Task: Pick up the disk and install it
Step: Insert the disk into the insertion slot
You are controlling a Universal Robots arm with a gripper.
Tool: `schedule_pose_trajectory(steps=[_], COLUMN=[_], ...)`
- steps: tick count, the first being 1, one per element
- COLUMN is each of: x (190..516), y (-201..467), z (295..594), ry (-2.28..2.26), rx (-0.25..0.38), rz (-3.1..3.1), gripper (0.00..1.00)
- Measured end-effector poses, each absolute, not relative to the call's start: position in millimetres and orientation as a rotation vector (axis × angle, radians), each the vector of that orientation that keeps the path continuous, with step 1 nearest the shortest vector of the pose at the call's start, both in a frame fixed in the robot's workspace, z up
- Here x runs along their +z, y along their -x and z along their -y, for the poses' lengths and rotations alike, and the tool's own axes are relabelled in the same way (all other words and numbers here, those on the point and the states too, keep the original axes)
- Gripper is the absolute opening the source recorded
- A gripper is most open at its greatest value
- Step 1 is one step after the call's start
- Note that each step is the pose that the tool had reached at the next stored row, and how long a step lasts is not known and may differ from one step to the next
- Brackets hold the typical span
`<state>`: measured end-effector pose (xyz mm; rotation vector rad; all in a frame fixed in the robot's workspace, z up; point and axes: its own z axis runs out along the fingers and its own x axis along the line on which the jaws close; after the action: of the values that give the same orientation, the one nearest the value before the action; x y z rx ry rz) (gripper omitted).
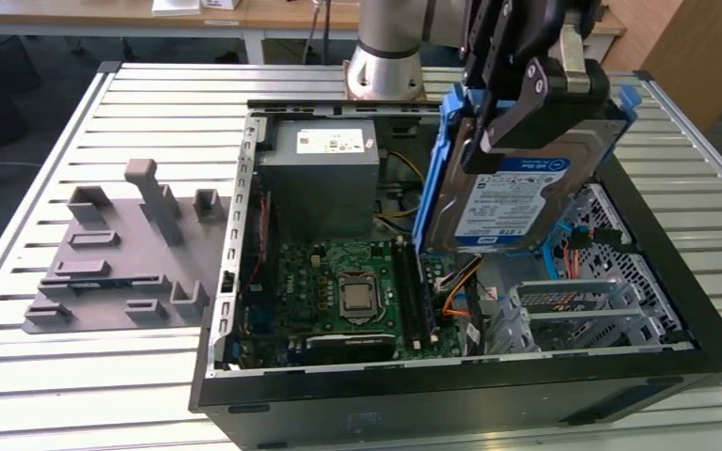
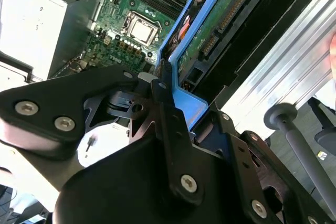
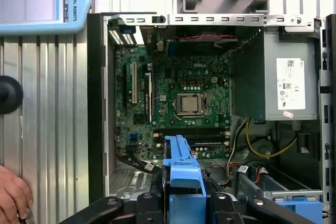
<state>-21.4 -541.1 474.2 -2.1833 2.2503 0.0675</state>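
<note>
Slatted metal table (image 1: 86, 395) — silver, wooden desks (image 1: 60, 14) behind

Exterior view: high, oblique, looks down into the open computer case (image 1: 462, 399), facing the arm base (image 1: 380, 56) beyond it; mid range. First wrist view: straight down into the case from above. Second wrist view: tight behind the gripper (image 2: 168, 85), tilted, looking along the disk (image 2: 226, 22). All three share the CPU (image 1: 358, 299) (image 3: 189, 103) (image 2: 140, 29).

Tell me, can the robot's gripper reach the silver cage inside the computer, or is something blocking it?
Probably yes. The case is open on top, and the gripper, holding the disk above it, has nothing between it and the silver cage. Orange cables lie close beside it, though.
</note>
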Motion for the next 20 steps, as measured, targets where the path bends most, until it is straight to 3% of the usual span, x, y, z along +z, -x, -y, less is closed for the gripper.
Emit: schedule_pose_trajectory(steps=[20], x=[465.4], y=[4.1], z=[558.5], ry=[2.181], rx=[0.065], rz=[-2.255], gripper=[0.36])
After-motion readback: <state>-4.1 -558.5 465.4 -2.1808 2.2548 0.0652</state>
